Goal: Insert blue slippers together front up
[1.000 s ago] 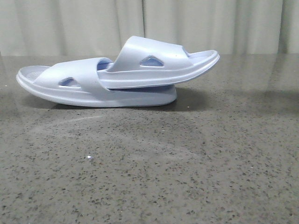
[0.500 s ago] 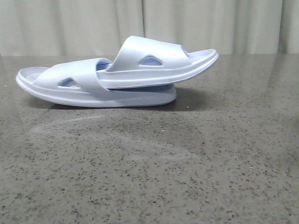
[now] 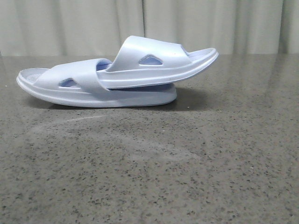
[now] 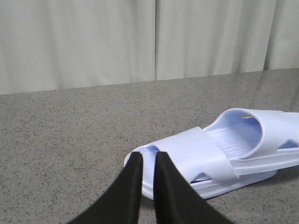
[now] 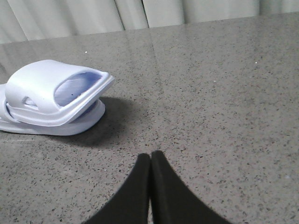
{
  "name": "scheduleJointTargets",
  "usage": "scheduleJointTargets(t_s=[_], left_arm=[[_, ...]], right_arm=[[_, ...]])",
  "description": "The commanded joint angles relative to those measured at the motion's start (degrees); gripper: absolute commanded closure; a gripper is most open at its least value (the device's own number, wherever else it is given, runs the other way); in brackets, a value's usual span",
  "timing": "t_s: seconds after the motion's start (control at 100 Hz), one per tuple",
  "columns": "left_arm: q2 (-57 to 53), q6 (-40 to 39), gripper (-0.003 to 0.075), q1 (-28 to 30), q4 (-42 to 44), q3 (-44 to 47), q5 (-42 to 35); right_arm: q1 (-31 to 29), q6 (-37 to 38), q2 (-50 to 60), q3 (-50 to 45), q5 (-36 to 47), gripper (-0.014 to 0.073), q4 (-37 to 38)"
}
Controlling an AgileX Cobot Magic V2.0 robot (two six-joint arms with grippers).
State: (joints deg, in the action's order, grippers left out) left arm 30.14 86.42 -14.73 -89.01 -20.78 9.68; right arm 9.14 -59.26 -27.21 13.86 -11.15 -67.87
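The two pale blue slippers lie joined at the back of the table. The lower slipper (image 3: 70, 86) rests flat, and one end of the upper slipper (image 3: 154, 58) is pushed under its strap, with the other end sticking out to the right. Neither gripper shows in the front view. In the left wrist view my left gripper (image 4: 148, 155) is empty, its fingers almost together, short of the lower slipper's (image 4: 196, 154) near end. In the right wrist view my right gripper (image 5: 150, 154) is shut and empty, well away from the upper slipper (image 5: 51, 88).
The slippers lie on a dark speckled stone table (image 3: 187, 163). A pale curtain (image 3: 187, 23) hangs along its far edge. Nothing else stands on the table.
The upper slipper's free right end has shifted a touch to the left. Otherwise nothing has visibly moved.
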Motion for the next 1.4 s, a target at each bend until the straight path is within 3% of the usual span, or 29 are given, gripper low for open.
scheduleJointTargets(t_s=[0.0,0.63,0.8,0.84,0.9,1.02,1.09,1.16,1.39], left_arm=[[0.03,0.18,0.0705,-0.49,-2.15,-1.57,0.12],[0.03,0.18,0.0705,-0.49,-3.77,-1.57,0.12],[-0.1,-0.19,0.0705,-0.49,-10.34,-1.2,-8.61],[-0.72,-3.76,0.0705,-0.38,-6.16,-0.84,-9.68],[-1.9,-16.98,0.0705,0.36,10.74,0.06,-9.68],[-5.72,-59.93,0.0705,2.9,49.47,4.25,-10.75],[-9.29,-76.53,0.0705,5.03,66.11,7.5,-10.85],[-13.23,-83.58,0.0705,7.36,74.48,10.47,-10.61],[-24.85,-83.83,0.0705,14.07,78.06,18.4,-8.36]], right_arm=[[0.04,-0.33,0.0,1.54,1.35,0.0672,-1.27],[0.04,-0.33,0.0,1.54,1.35,0.0672,-1.27],[0.04,-0.33,0.0,1.54,1.35,0.0672,-1.27],[0.04,-0.33,0.0,1.54,1.35,0.0672,-1.27],[0.04,-0.33,0.0,1.54,1.35,0.0672,-1.27],[0.04,-0.33,0.0,1.54,1.35,0.0672,-1.27],[0.04,-0.33,0.0,1.54,1.35,0.0672,-1.27],[0.04,-0.33,0.0,1.54,1.35,0.0672,-1.27],[0.04,-0.33,0.0,1.54,1.35,0.0672,-1.27]])
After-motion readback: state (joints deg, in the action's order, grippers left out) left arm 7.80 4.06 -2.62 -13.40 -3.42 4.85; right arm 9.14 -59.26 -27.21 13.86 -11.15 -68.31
